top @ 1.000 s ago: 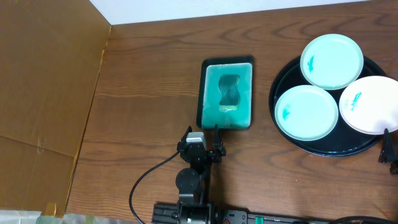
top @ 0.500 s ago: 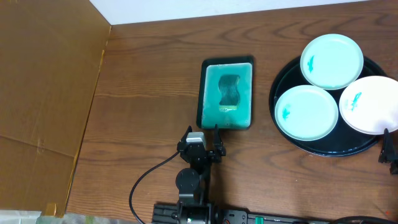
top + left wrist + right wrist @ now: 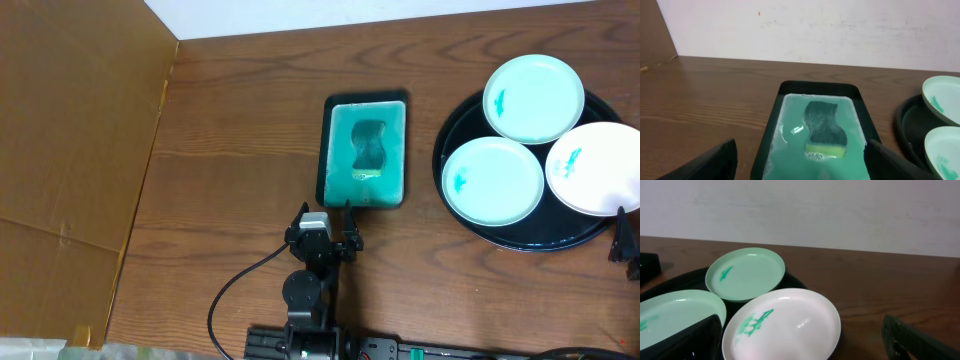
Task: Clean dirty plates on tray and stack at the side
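The round black tray lies at the table's right with three plates on it, each with a teal smear. One mint plate is at the back, another mint plate at the front left, and a white plate at the right. My right gripper hovers at the tray's near right edge. In the right wrist view it stands open and empty, with the white plate just ahead between its fingers. My left gripper is open and empty, just short of the sponge tray.
The small rectangular tray holds teal soapy water and a dark-topped yellow sponge. A brown cardboard sheet covers the table's left side. A white wall runs along the back edge. The left arm's cable loops near the front.
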You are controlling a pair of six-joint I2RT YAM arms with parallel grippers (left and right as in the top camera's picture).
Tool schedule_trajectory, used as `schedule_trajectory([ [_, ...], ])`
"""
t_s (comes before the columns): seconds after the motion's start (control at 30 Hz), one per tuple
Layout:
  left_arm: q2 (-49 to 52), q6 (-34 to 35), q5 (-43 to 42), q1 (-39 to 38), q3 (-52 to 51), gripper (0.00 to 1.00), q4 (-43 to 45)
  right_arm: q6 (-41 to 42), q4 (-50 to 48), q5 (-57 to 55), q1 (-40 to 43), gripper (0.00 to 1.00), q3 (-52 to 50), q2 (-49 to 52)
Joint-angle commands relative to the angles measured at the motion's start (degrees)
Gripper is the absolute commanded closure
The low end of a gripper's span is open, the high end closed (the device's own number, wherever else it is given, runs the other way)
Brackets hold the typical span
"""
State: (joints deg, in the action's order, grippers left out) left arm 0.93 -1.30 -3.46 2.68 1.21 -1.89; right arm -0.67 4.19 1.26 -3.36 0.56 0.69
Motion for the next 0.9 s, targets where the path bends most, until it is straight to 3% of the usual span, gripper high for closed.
schedule_trajectory([
  [0.0,0.1,-0.3,0.1,0.1,-1.0,0.19,-1.9,-0.5,0.1,-0.6,-0.6,0.01,-0.2,-0.2],
  [0.53,0.1,-0.1,-2.9,0.1,-1.0,0.19,0.6,-0.5,0.1,-0.6,-0.6,0.01,-0.2,-0.2],
  [0.63,0.1,-0.1,-9.3,0.1,-1.0,0.19,4.8,-0.5,0.1,-0.6,-0.6,0.01,-0.3,-0.2],
  [0.87,0.1,-0.1,-15.6,0.1,-0.8,0.19,22.1,-0.5,0.1,-0.6,-0.6,0.01,-0.2,-0.2],
])
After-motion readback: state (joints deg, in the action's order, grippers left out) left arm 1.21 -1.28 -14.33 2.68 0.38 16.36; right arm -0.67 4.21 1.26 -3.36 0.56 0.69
